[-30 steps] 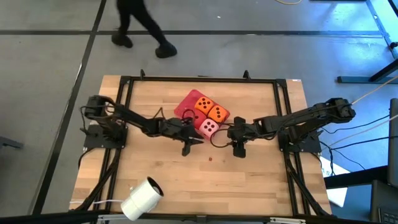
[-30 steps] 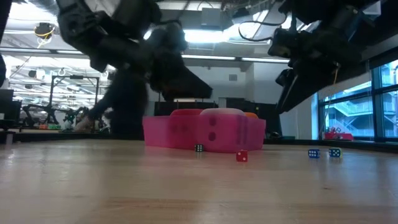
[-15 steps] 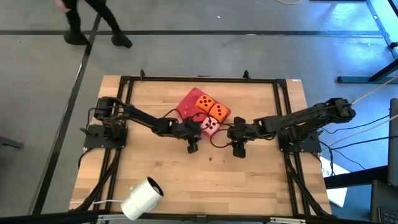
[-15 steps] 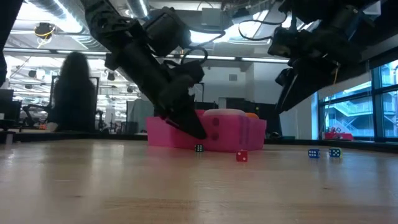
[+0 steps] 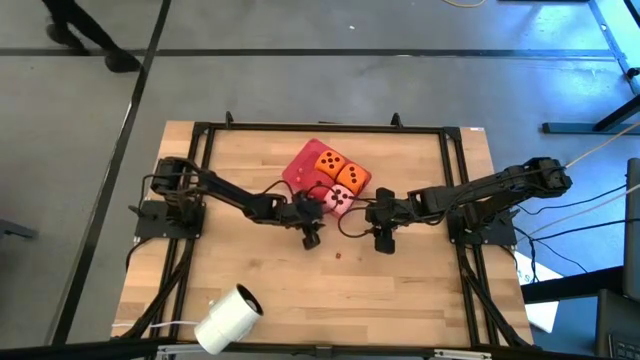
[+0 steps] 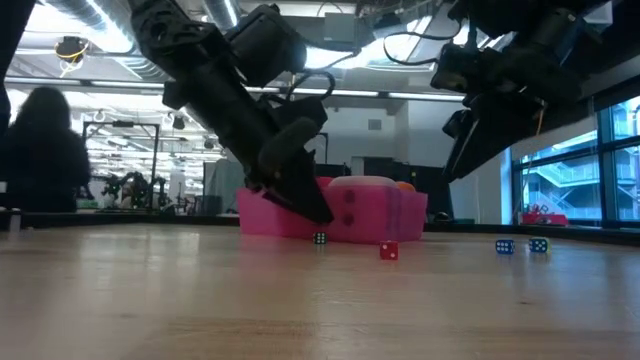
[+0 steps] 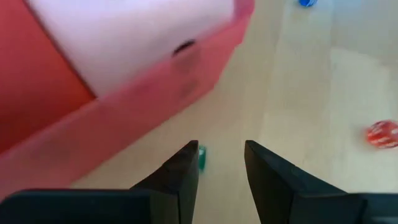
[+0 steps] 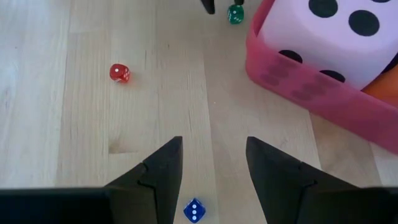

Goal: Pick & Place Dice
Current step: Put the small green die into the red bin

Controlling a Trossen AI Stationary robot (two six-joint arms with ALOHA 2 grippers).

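Observation:
Three large dice show in the red tray (image 5: 300, 165): two orange ones (image 5: 330, 163) (image 5: 351, 181) and a pink one (image 5: 338, 201), also seen as the pink die (image 8: 336, 34) (image 7: 130, 37). I can make out the red die in front of the tray. My left gripper (image 5: 312, 240) (image 7: 221, 149) is open and low over the table at the tray's near side, beside the tray wall (image 6: 330, 215). A tiny green die (image 7: 201, 155) lies just off one fingertip. My right gripper (image 5: 385, 243) (image 8: 211, 144) is open and hovers right of the tray.
Tiny dice lie on the wood: a red one (image 8: 119, 73) (image 6: 389, 251) and two blue ones, one (image 8: 194, 210) of them near my right fingers. A white roll (image 5: 228, 318) sits near the table's near left edge. A person (image 6: 45, 150) stands beyond the table.
My left gripper has come down toward the table and moved a little to the right, ending close against the tray's near side. My right arm has kept still. A person behind the table has walked toward the left.

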